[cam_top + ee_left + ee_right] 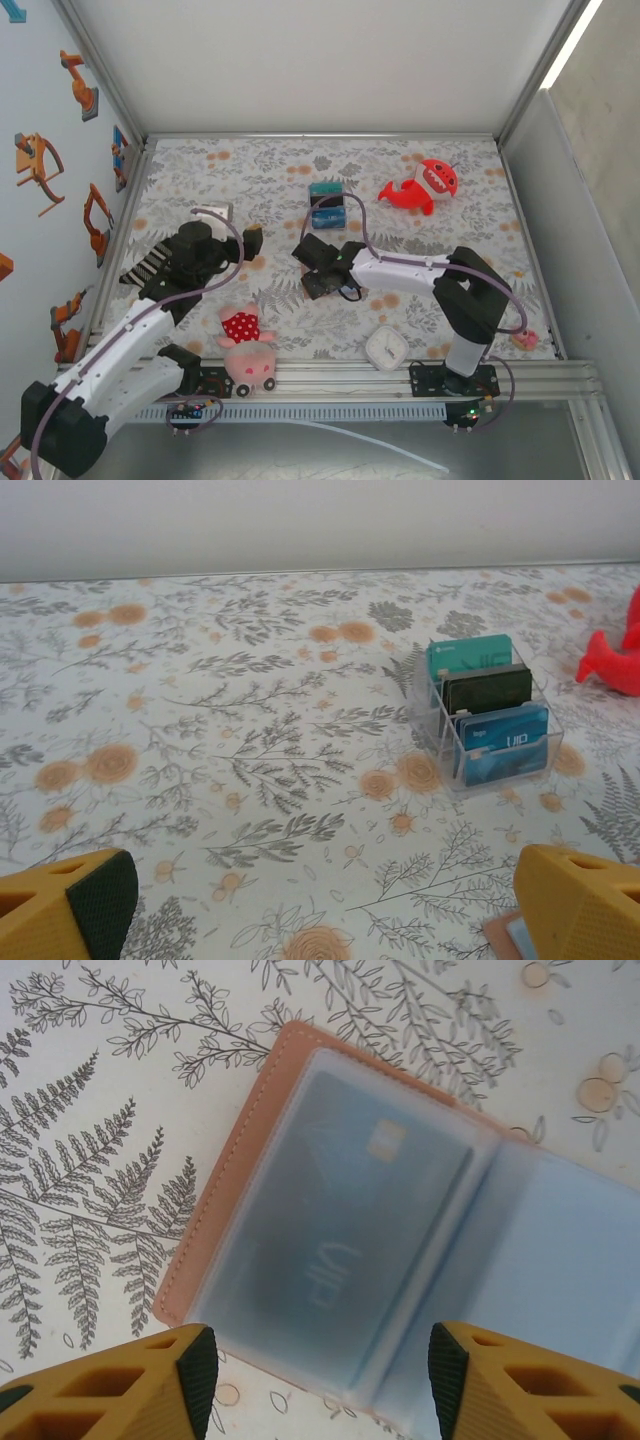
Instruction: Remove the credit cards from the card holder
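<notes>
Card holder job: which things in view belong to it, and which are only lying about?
Job:
card holder
credit card in its clear sleeve

Lying about:
red shark toy
pink plush toy
white square clock
clear box of cards

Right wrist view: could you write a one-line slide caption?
Open right gripper above the opened card holder, one credit card showing inside.

Left gripper spread wide, right gripper parted, pointing downward

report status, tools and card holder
Left tool open. Right tool open over holder. Holder lies open, card in sleeve. Clear box stands apart.
</notes>
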{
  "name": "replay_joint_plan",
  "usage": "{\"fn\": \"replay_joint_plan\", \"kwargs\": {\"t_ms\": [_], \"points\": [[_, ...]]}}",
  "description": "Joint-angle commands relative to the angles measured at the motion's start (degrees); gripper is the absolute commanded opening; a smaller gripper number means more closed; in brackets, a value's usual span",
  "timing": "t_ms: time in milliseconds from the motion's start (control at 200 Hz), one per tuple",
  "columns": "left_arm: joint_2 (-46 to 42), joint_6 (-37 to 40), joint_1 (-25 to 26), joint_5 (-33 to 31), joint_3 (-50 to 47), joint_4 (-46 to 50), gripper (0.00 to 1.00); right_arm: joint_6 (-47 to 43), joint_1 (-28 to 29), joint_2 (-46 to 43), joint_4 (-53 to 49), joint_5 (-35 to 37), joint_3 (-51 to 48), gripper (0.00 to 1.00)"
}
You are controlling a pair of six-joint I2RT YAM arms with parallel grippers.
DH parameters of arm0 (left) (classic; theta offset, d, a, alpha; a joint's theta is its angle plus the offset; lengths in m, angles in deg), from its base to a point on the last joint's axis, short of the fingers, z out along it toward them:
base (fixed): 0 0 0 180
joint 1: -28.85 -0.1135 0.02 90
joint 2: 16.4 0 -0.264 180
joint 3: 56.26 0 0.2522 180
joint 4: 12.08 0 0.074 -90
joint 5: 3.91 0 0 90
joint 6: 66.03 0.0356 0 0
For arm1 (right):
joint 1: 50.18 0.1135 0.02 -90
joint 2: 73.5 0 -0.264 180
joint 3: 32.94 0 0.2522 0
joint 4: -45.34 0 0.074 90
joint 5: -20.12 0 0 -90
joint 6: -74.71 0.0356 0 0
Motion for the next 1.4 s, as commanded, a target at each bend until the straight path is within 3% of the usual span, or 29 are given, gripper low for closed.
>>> {"fn": "replay_joint_plan", "kwargs": {"t_ms": [0, 245, 751, 1137, 1247, 1392], "points": [[-2.4, -3.7, -0.1, -4.7, -1.1, 5.0, 0.97, 0.1, 0.2, 1.9, 0.3, -1.9, 2.5, 0.6], [-3.0, -3.9, -0.2, -5.4, -1.5, 7.4, 0.97, 0.4, 0.1, 5.6, 0.6, -2.0, 3.5, 0.61], [-2.2, -3.1, -0.2, -3.5, -0.2, 7.2, 0.97, 1.5, -1.4, 6.5, 2.8, -1.3, -0.4, 0.53], [-2.7, -3.0, 0.1, -1.2, 2.0, 8.6, 0.97, 1.8, -2.8, 6.1, 3.7, -0.9, -2.1, 0.31], [-2.6, -2.9, 0.7, -1.7, 2.7, 9.0, 0.97, 2.1, -2.8, 3.8, 2.7, 1.1, -1.9, 0.2], [-2.6, -2.6, 2.1, -3.2, 3.4, 8.8, 0.97, 2.9, -2.8, 1.1, 0.9, 4.8, -1.8, 0.22]]}}
